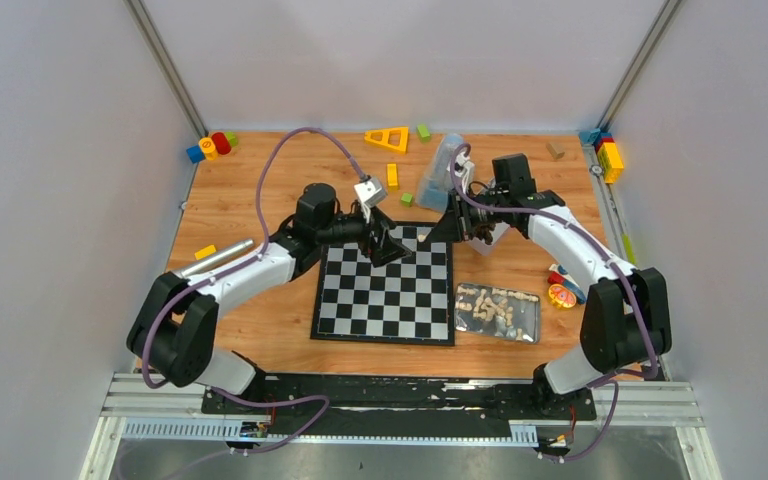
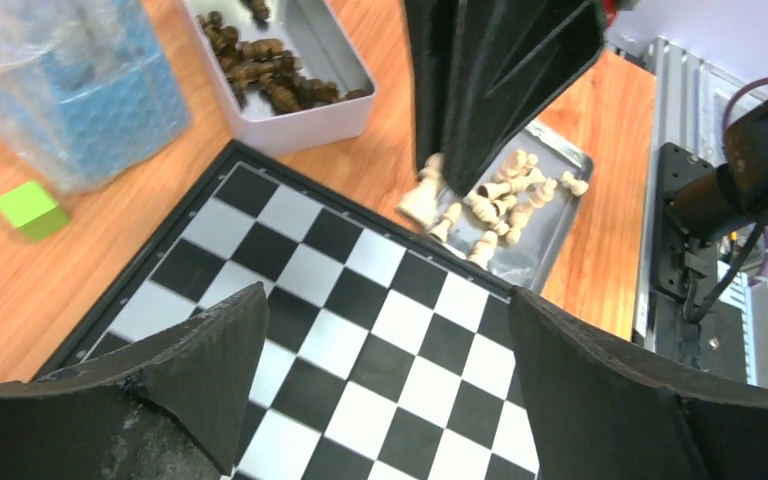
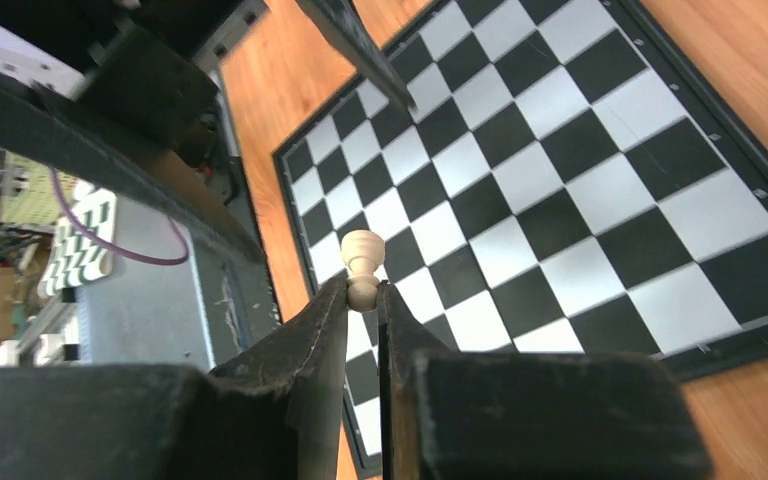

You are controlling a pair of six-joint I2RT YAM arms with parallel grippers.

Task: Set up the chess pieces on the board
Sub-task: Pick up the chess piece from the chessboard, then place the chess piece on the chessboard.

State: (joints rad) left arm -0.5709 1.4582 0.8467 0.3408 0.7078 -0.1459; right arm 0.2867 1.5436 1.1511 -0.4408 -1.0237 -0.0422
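Pinching a tiny pale cream wooden pawn (image 3: 362,250) with the right gripper (image 3: 363,292), jaws narrow and closed on its stem, round head poking out past the fingertips. Hanging by the far right corner of the flat black-and-white checkered chessboard (image 1: 385,300), itself lying open at the middle of the bench's near edge. Hovering over the board's far edge with the left gripper (image 2: 388,300), jaws spread wide and holding nothing, checkered squares showing between the fingers (image 2: 210,350). Lying jumbled in a shallow silver metal tray (image 1: 530,325) just beside the board's right side, toward the bench's near right corner: the other pale chess pieces (image 1: 490,308). Sitting past the board's far right corner: a white-walled metal tin (image 2: 300,125) of dark brown chessmen (image 2: 260,70), near a blue box in clear plastic wrap (image 2: 70,90) and a small lime green cube (image 2: 30,208). Scattered along the bench's far edge and far corners: bright toy blocks (image 1: 388,138).
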